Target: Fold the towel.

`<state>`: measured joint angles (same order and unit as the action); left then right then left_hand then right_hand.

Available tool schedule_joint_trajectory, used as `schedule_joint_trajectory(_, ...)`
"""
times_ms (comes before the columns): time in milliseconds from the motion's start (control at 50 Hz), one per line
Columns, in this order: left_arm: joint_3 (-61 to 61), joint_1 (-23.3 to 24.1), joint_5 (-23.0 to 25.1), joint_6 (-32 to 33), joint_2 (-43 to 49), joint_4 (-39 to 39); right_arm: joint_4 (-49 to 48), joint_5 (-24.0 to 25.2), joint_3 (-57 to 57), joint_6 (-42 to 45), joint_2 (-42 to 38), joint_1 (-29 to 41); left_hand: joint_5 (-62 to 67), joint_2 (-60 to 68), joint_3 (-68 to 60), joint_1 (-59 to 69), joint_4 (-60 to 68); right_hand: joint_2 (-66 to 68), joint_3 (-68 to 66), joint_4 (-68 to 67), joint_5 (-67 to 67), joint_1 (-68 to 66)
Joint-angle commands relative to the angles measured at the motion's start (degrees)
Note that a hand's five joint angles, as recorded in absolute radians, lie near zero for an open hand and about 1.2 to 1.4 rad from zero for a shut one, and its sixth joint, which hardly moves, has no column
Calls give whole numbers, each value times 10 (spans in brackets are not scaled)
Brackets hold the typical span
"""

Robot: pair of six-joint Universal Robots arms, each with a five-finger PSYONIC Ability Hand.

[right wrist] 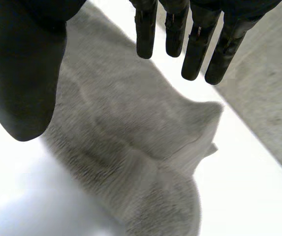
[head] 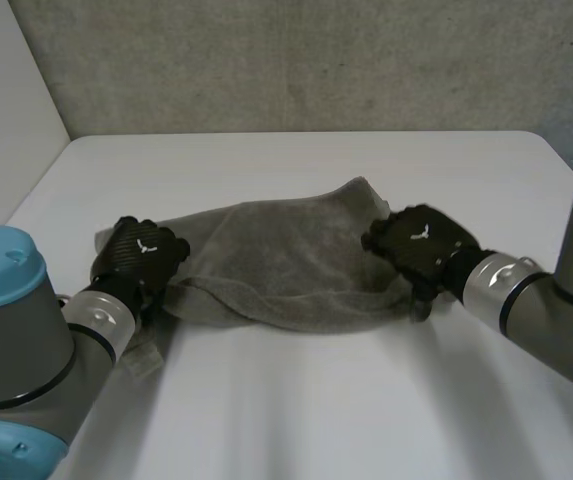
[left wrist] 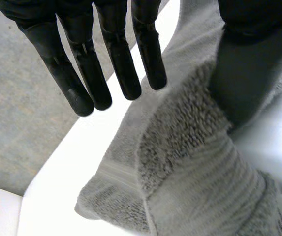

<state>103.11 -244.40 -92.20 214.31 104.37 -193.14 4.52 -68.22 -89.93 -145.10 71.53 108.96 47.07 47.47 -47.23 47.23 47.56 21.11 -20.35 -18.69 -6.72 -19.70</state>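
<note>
While the towel lies rumpled on the table between left hand and right hand, fingers of both straight and apparently released, any grab could pinch one layer only, dragging the fold askew.

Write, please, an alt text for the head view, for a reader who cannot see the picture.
A grey towel lies rumpled on a white table. The black left robot hand is at the towel's left end and the black right robot hand is at its right end.
</note>
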Motion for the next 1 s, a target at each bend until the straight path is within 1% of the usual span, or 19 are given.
schedule_joint_trajectory(20, 1, -5, 3, -1, -26, 18, 0, -1, 13, -26, 26, -11, -210, -113, 111, -111, -114, -65, 57, 41, 21, 51)
schedule_joint_trajectory(160, -5, -19, 7, -3, -36, 36, 3, -3, 64, -23, -9, -31, -213, -117, 115, -115, -118, -41, 34, 17, -3, 27)
schedule_joint_trajectory(200, -11, -29, 9, -4, -38, 39, 29, -7, 108, -22, -56, -35, -215, -119, 116, -116, -119, -35, 27, 10, -9, 21)
schedule_joint_trajectory(320, -27, -53, 14, -6, -41, 45, 118, -7, 194, -19, -124, -44, -220, -124, 121, -121, -124, -21, 13, -3, -23, 7)
schedule_joint_trajectory(380, -49, -86, 56, -22, -34, 73, 180, -7, 274, -20, -187, -43, -220, -124, 121, -121, -124, -11, 3, -13, -33, -3)
schedule_joint_trajectory(400, -49, -86, 56, -22, -34, 73, 180, -7, 274, -20, -187, -43, -220, -124, 121, -121, -124, -11, 3, -13, -33, -3)
schedule_joint_trajectory(440, -67, -113, 96, -60, -28, 112, 202, -7, 312, -21, -219, -46, -220, -124, 121, -121, -124, -8, 0, -17, -36, -6)
schedule_joint_trajectory(500, -77, -127, 116, -83, -19, 135, 210, -8, 328, -21, -235, -46, -220, -124, 121, -121, -124, 2, -10, -27, -46, -17)
schedule_joint_trajectory(540, -98, -146, 159, -124, 12, 185, 226, -7, 347, -19, -258, -46, -216, -120, 118, -118, -121, 43, -50, -67, -87, -57)
schedule_joint_trajectory(560, -98, -146, 159, -124, 12, 185, 226, -7, 347, -19, -258, -46, -216, -120, 118, -118, -121, 43, -50, -67, -87, -57)
schedule_joint_trajectory(600, -115, -157, 193, -147, 40, 232, 243, -7, 354, -19, -272, -45, -206, -110, 108, -108, -111, 101, -109, -126, -145, -115)
schedule_joint_trajectory(660, -121, -161, 204, -150, 51, 253, 248, -6, 354, -18, -276, -45, -199, -103, 101, -101, -104, 150, -158, -175, -194, -165)
schedule_joint_trajectory(700, -125, -173, 214, -148, 71, 282, 251, -2, 346, -17, -275, -45, -186, -90, 88, -88, -91, 329, -337, -354, -373, -343)
schedule_joint_trajectory(720, -125, -173, 214, -148, 71, 283, 251, -2, 346, -17, -275, -45, -186, -90, 88, -88, -91, 330, -338, -355, -374, -345)
schedule_joint_trajectory(760, -121, -178, 214, -148, 77, 295, 251, 2, 329, -17, -270, -45, -178, -82, 79, -79, -82, 515, -522, -539, -559, -529)
schedule_joint_trajectory(780, -121, -178, 214, -148, 77, 295, 251, 2, 329, -17, -270, -45, -178, -82, 79, -79, -82, 515, -523, -540, -559, -530)
schedule_joint_trajectory(800, -117, -179, 215, -147, 78, 295, 247, 3, 317, -18, -269, -46, -178, -82, 79, -79, -82, 570, -578, -595, -614, -585)
schedule_joint_trajectory(880, -111, -178, 212, -147, 76, 294, 237, 3, 287, -18, -256, -47, -183, -87, 84, -84, -87, 589, -597, -613, -633, -603)
schedule_joint_trajectory(1000, -99, -182, 205, -146, 67, 289, 172, 10, 184, -23, -175, -79, -189, -93, 91, -91, -94, 589, -597, -613, -633, -603)
